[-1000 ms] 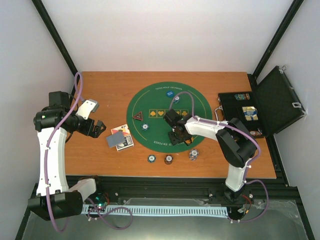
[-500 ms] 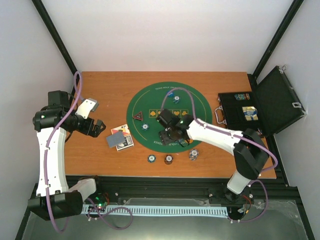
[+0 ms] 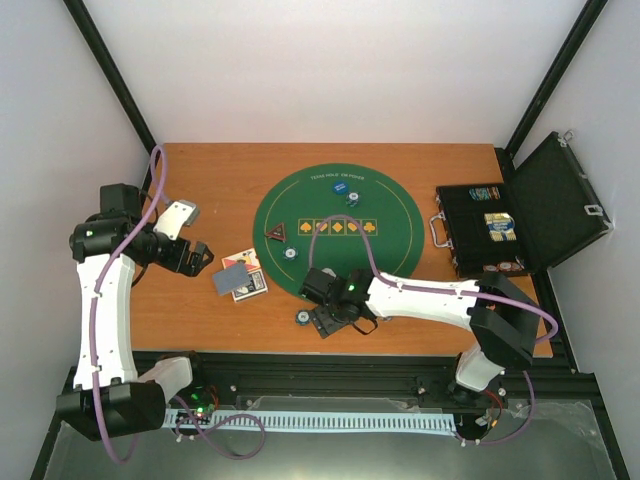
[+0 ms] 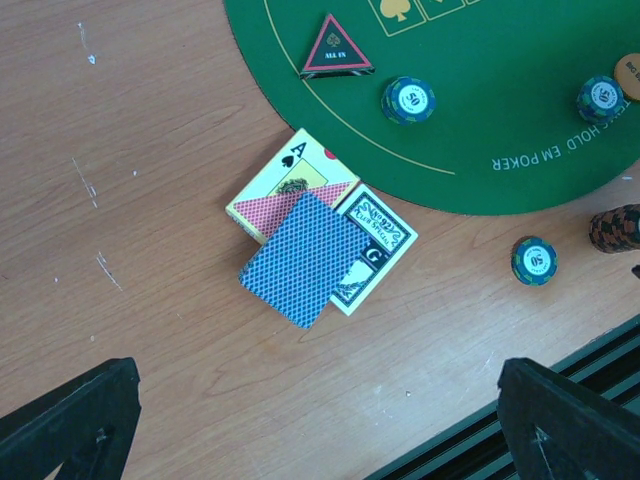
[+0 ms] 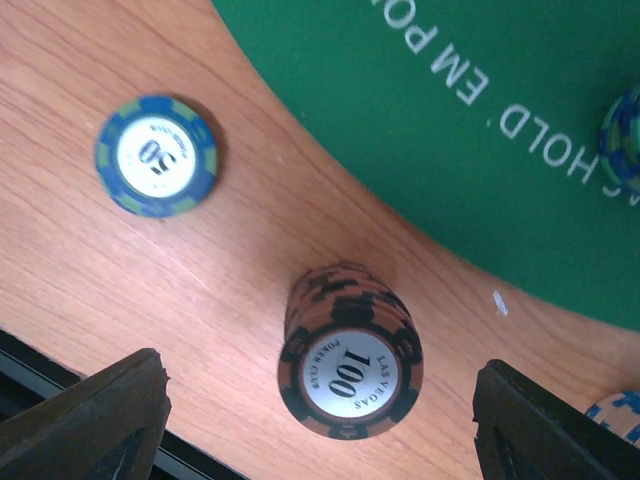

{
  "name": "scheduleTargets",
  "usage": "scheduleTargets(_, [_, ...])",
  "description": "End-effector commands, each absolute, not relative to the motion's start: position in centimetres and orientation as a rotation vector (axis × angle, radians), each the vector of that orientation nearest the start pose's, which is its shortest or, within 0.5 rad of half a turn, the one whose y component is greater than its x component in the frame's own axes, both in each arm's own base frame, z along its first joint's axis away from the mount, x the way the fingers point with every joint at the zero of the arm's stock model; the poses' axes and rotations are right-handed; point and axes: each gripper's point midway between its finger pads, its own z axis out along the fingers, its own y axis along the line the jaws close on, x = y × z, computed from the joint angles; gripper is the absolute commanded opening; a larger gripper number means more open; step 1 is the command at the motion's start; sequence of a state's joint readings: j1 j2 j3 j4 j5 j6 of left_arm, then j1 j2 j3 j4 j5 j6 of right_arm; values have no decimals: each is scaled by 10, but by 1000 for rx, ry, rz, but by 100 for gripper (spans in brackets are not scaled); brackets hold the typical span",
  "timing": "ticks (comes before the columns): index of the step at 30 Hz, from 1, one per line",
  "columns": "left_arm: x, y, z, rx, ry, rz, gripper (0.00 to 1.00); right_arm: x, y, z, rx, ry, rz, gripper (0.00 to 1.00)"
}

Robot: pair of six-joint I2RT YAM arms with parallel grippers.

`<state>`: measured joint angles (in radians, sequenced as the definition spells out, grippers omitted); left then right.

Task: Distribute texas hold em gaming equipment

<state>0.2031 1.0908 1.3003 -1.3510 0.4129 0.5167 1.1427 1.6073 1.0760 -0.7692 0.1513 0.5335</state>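
Observation:
In the right wrist view, a stack of orange-black poker chips marked 100 stands on the wood between the fingers of my right gripper. The jaws are open, with gaps on both sides of the stack. A blue chip marked 50 lies to its upper left. From above, the right gripper hangs near the table's front edge beside that blue chip. Grey-blue-backed playing cards lie beyond my open, empty left gripper. A red-black triangular marker and a chip rest on the green mat.
A black hinged case lies open at the table's right side with chips in it. A card box and a face-up ace lie under the cards. The table's front edge and a black rail run just beyond the chip stack.
My right arm has swung from the green mat down and left to the front edge. Its jaws have widened and now straddle the orange-black stack. The left arm has stayed put.

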Motion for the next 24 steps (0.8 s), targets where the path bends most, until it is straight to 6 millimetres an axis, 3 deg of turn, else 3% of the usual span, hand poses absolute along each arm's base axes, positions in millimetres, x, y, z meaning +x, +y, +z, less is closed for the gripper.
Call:
scheduleTargets(1, [233, -24, 251, 524, 2500, -305, 100, 162, 290, 64, -764, 2731, 132, 83])
scheduleTargets(10, [236, -23, 253, 527, 2492, -298, 100, 160, 293, 46, -801, 2756, 106, 73])
scheduleTargets(24, [230, -24, 254, 543, 2485, -283, 100, 162, 294, 46, -799, 2746, 103, 55])
